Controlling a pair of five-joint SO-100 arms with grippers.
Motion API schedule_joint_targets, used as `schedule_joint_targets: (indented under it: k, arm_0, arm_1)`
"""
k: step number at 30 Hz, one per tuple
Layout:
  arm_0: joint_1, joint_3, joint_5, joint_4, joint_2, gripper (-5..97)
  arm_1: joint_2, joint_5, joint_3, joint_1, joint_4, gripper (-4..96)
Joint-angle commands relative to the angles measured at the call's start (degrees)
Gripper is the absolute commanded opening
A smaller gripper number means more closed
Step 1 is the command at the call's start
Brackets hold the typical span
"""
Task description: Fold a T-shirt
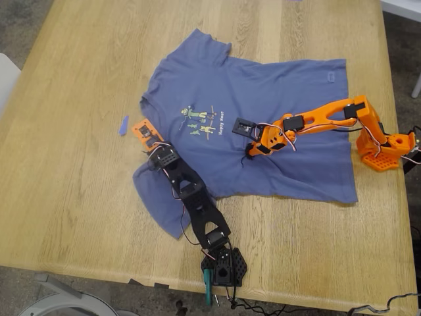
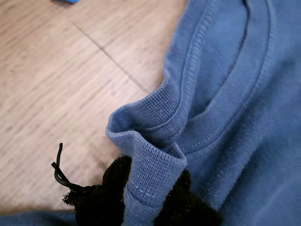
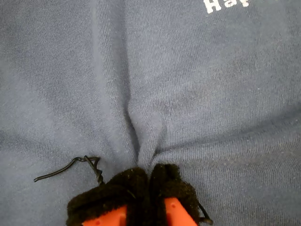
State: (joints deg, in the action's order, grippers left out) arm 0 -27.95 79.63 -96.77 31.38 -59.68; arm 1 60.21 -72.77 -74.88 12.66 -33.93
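Note:
The slate-blue T-shirt (image 1: 283, 112) lies spread on the wooden table (image 1: 72, 197), collar toward the exterior view's left, print (image 1: 200, 120) facing up. My first gripper (image 1: 147, 133), on the black arm, is shut on the collar's ribbed edge (image 2: 155, 117); its black pads (image 2: 113, 188) pinch a raised fold (image 2: 146, 197). My second gripper (image 1: 249, 151), on the orange arm, is shut on a pinch of fabric (image 3: 146, 141) in the shirt's middle, just below the white text (image 3: 225, 5). Its padded fingertips (image 3: 174, 188) press together (image 3: 149, 183).
A tiny blue strip (image 1: 123, 125) lies on the bare wood beside the collar, at the exterior view's left. The black arm's base (image 1: 223, 266) sits at the table's near edge, and the orange arm's base (image 1: 385, 148) at the exterior view's right edge.

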Motion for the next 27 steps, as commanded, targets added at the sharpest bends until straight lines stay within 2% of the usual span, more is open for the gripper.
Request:
schedule_joint_targets:
  k: [1,21,27]
  arm_0:
    - [4.13,1.93,-0.44,-0.53,-8.0,0]
    - [20.04,7.21,-0.53,1.05,-24.96,0]
    - [22.15,7.73,-0.62,1.23,-28.3,0]
  arm_1:
    - [0.97,0.26,1.76,-1.49,-0.26,-0.1]
    - [6.77,-0.53,2.2,-14.06,0.18,-0.1]
    - [11.95,-0.53,-3.96,-16.79,3.25,-0.1]
